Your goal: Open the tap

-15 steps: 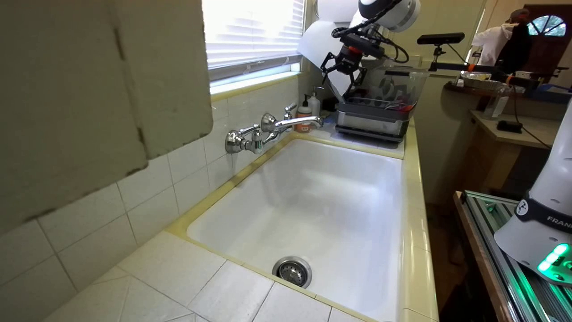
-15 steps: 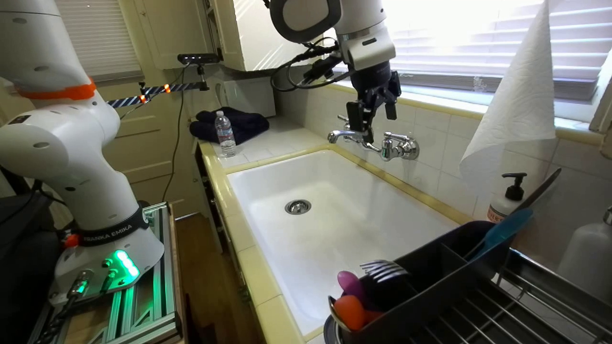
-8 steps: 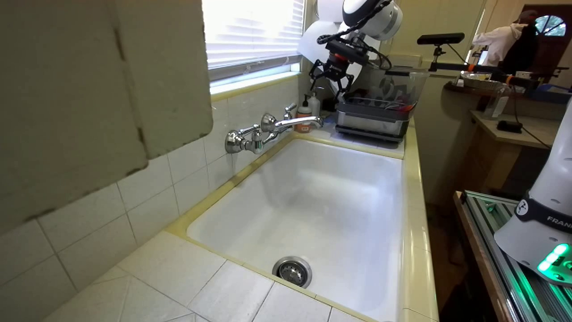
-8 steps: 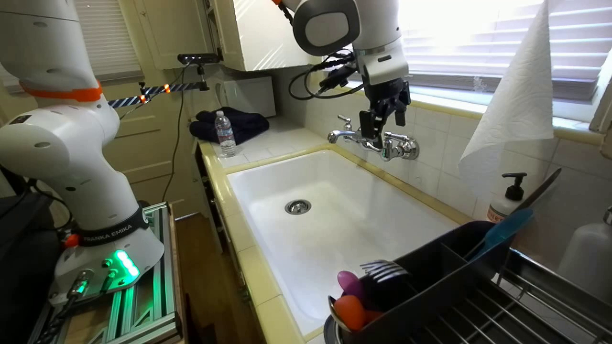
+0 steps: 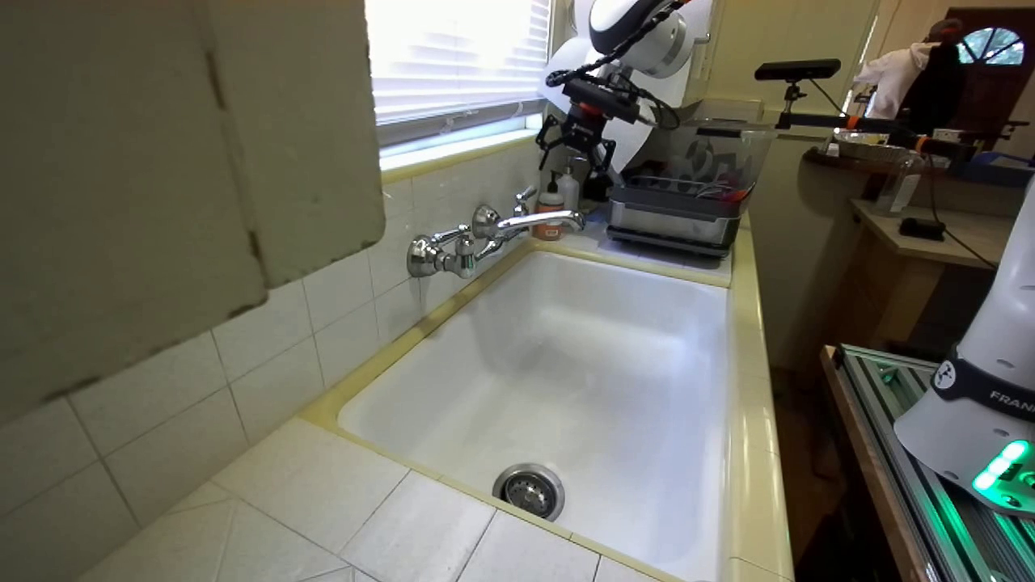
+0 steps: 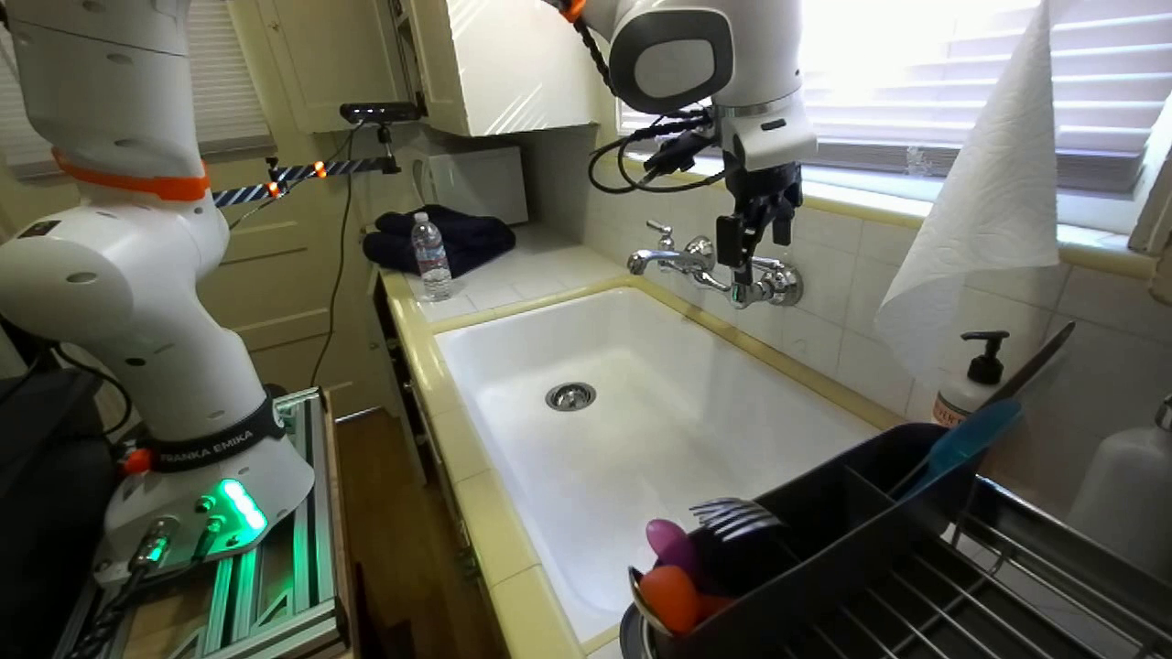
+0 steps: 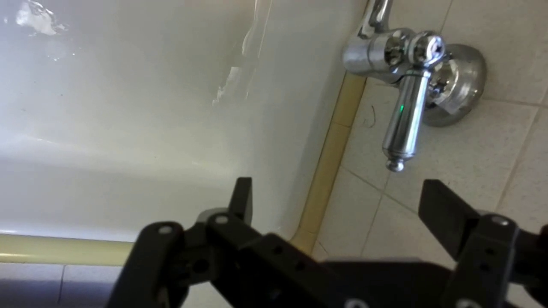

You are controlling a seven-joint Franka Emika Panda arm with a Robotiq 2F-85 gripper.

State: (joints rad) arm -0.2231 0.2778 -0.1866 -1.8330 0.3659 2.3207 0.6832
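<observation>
The pincer [image 7: 340,194] stands with its fingers [image 7: 445,214] wide apart across the lower half of the wrist view. The tap [image 5: 534,220] is mounted on the tiled wall [image 5: 275,347] at upper centre in an exterior view, above the rear edge of the sink [image 5: 614,388]. In the wrist view, its lever handle [image 7: 406,115] occupies the upper right and points down toward the finger gap; tile and sink surface show between the lever tip and the fingers. The yellow rim [image 7: 329,167] runs diagonally from top to lower centre, crossing the space between the fingers.

In an exterior view, the pincer overlaps the tap's right end; contact cannot be determined from this angle. A strip of wall and window sill [image 6: 870,194] separates the pincer from the paper sheet [image 6: 980,201] at upper right. Cutlery bin [image 6: 870,545]: lower right, well apart. Cabinet [image 5: 186,178]: upper left in an exterior view, its edge ending left of the tap.
</observation>
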